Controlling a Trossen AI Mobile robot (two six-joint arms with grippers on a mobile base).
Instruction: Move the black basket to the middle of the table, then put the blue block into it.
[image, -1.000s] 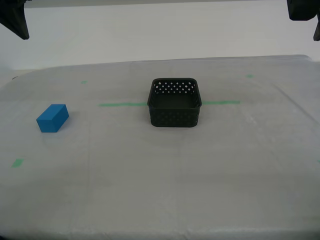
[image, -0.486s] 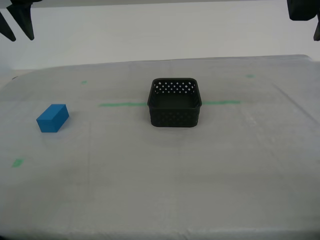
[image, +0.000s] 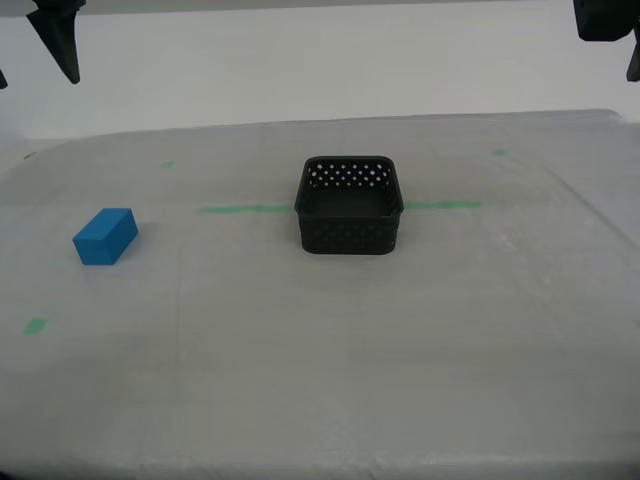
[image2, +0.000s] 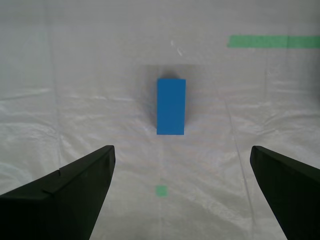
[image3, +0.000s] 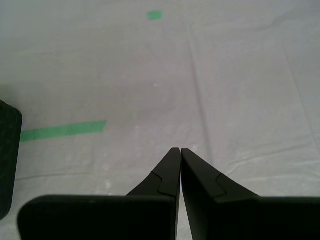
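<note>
Two things sit on the table (image: 320, 400): the black basket (image: 349, 206) at about mid-table, straddling the green tape line (image: 245, 209), and the blue block (image: 104, 236) well apart from it, near the table edge at the exterior view's left. The basket looks already placed, so by my reading the step in hand is fetching the block.

My second gripper (image2: 182, 192) hangs high over the block, jaws spread wide, holding nothing; the block lies centred ahead between them, long axis running away from the camera. My first gripper (image3: 180, 165) is pressed closed, empty, above bare sheeting beside the basket's wall.

To do it well: descend straight, keep the block centred, and close across its narrow width, which the jaws already straddle. Seat the pads low on the side faces so the plain block does not slip or tip.

Room: open sheeting all round the block, nothing near to snag. The path toward the basket is bare; lift enough to pass over its rim.
</note>
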